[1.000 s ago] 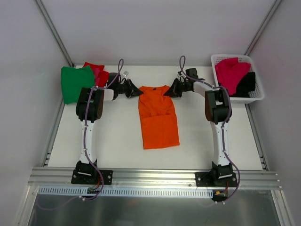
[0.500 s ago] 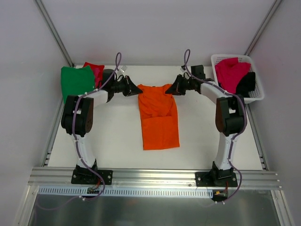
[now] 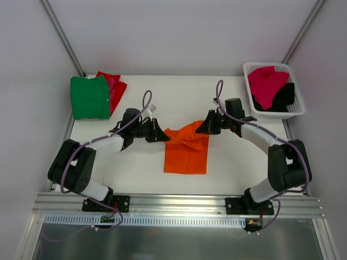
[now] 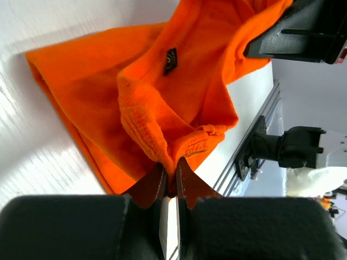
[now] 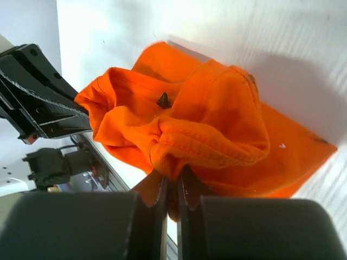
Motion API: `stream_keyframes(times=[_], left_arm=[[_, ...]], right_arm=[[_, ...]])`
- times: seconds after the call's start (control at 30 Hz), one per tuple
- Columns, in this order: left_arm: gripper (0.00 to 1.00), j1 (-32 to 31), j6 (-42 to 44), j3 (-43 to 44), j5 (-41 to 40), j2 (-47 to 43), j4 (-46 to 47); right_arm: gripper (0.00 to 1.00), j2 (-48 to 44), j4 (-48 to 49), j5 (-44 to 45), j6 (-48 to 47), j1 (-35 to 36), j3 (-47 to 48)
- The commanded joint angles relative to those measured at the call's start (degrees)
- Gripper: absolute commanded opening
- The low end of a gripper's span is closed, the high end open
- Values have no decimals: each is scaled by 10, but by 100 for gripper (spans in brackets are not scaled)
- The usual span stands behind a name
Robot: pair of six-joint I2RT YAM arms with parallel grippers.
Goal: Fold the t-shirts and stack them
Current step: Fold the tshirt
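I see the white basket (image 3: 279,115) holding a magenta-pink t-shirt (image 3: 265,84) and a black t-shirt (image 3: 284,97). My left gripper (image 3: 164,136) and right gripper (image 3: 200,128) each pinch the orange t-shirt (image 3: 187,154), jaws clamped narrowly on cloth.

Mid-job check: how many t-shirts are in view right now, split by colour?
orange t-shirt: 1
green t-shirt: 1
red t-shirt: 1
magenta-pink t-shirt: 1
black t-shirt: 1
Total: 5

Bare table (image 3: 179,92) runs open along the far edge between the green t-shirt (image 3: 89,97) and the white basket (image 3: 296,112). The left gripper (image 3: 164,136), orange t-shirt (image 3: 187,157) and right gripper (image 3: 199,129) bar the middle.
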Motion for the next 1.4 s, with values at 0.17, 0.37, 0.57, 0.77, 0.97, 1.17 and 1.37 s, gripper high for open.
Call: stream_keyframes(times=[0.17,0.37,0.57,0.77,0.97,1.17,1.37], left_arm=[[0,-41,14,-94,-79,-121,-15],[0,-46,11,-136,-99,-166,-24],[0,-60,-10,-159,-101,-181,-14],[0,-92,-26,-177,-121,-190,-8],[15,-128,-34,-199,-158,-190,-2],[39,-128,-36,-198,-180,-177,-25],[99,-138,-37,-188,-264,-230,-108]], right_arm=[[1,-135,27,52,-13,21,-131],[0,-205,13,87,-12,43,-182],[1,-239,3,89,-15,46,-210],[0,-261,-2,106,-11,71,-232],[1,-267,14,127,15,113,-265],[34,-285,-10,160,22,158,-276],[99,-330,-66,201,10,172,-275]])
